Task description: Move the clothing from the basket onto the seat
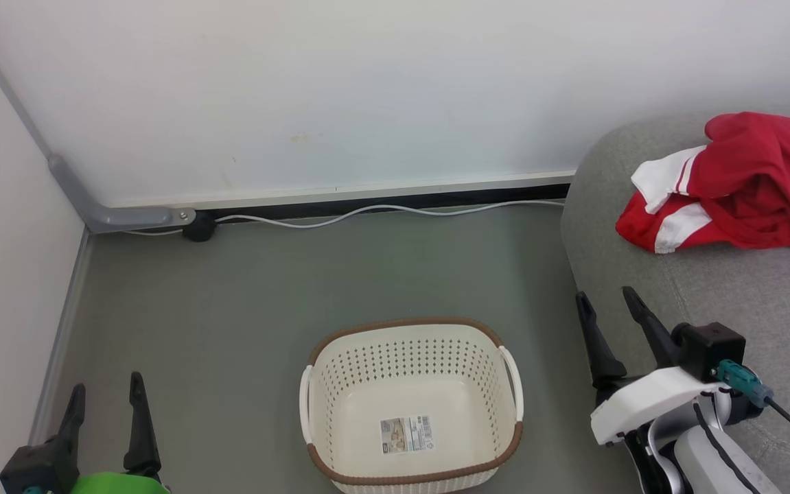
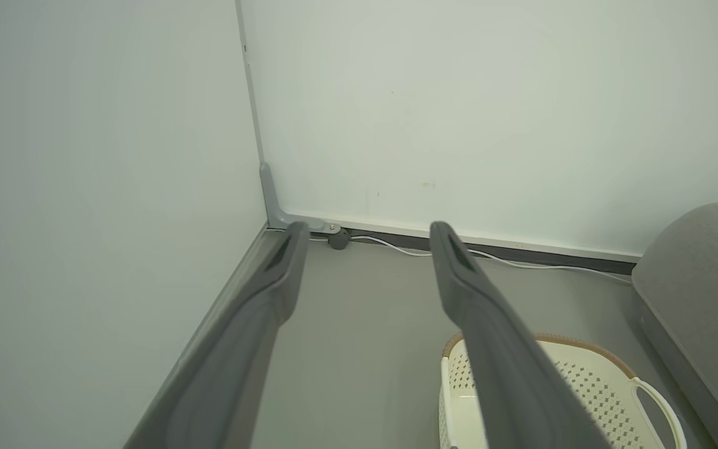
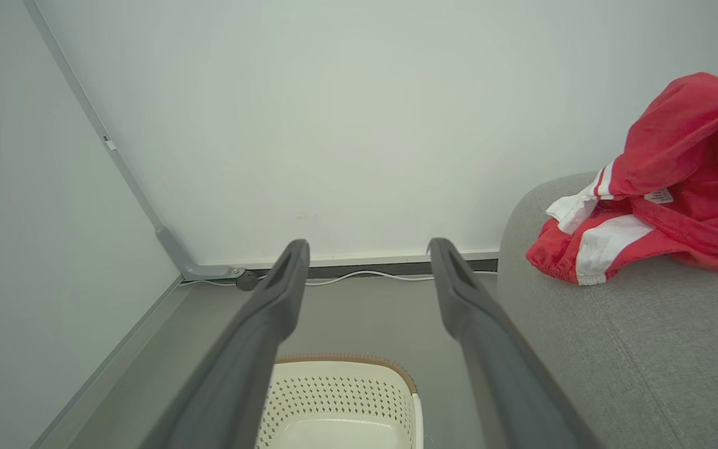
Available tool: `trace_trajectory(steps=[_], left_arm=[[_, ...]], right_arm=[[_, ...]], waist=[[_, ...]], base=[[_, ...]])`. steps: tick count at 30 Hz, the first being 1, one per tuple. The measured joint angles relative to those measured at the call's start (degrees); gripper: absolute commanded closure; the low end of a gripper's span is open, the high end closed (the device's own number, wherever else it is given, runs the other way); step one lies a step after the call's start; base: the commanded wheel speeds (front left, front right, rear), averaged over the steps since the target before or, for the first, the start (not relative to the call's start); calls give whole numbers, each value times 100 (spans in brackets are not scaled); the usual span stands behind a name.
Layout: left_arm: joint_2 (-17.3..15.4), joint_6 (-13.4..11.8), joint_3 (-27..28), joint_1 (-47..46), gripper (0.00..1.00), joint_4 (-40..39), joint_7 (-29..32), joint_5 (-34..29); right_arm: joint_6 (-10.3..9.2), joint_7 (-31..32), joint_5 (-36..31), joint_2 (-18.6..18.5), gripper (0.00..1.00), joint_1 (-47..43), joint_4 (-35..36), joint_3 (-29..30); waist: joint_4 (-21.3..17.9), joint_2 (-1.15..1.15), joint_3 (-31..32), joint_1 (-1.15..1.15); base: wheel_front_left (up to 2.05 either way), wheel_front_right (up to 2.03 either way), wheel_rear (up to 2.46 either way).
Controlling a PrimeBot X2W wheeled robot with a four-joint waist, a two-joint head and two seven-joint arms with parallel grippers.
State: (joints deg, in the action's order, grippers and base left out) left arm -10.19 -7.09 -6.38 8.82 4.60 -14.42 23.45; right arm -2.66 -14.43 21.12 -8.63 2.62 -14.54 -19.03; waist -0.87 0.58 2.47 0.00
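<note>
A cable [image 1: 381, 209] is laid along the wall [image 1: 367, 103] behind the empty basket [image 1: 401, 322], set on the floor [image 1: 230, 309] beside the seat [image 1: 745, 309]. The clothing [image 1: 745, 182] is heaped on the seat, its length running left to right. Left jaws and right jaws are spread wide, empty.

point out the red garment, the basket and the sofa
red garment [image 1: 758, 178], head view, red fabric near its middle
laundry basket [image 1: 408, 360], head view, perforated far wall
grey sofa [image 1: 765, 288], head view, bare seat cushion
</note>
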Motion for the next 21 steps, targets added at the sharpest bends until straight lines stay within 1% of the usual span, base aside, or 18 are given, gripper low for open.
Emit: trace_trajectory(steps=[13, 14, 15, 19, 21], left_arm=[[5, 0, 76, 117, 0, -63, 0, -21], [7, 0, 90, 118, 0, -74, 0, -43], [21, 1, 81, 118, 100, -27, 5, -44], [187, 2, 15, 131, 100, 207, 26, -37], [209, 12, 15, 132, 100, 221, 41, 25]], right_arm=[[-7, 0, -2, -48, 0, -83, 130, -10], [-37, 0, -2, -49, 0, -84, 136, -10], [-41, 1, 0, -36, 100, -90, 90, -13], [-41, 8, 8, 38, 100, -293, -103, -49], [-38, 11, 53, 49, 100, -341, -114, -33]], waist=[[60, 0, -21, 0], [63, 0, -24, 0], [64, 0, -24, 0], [65, 0, -26, 0], [65, 0, -29, 0]], base=[[0, 0, 0], [0, 0, 0], [0, 0, 0], [0, 0, 0], [0, 0, 0]])
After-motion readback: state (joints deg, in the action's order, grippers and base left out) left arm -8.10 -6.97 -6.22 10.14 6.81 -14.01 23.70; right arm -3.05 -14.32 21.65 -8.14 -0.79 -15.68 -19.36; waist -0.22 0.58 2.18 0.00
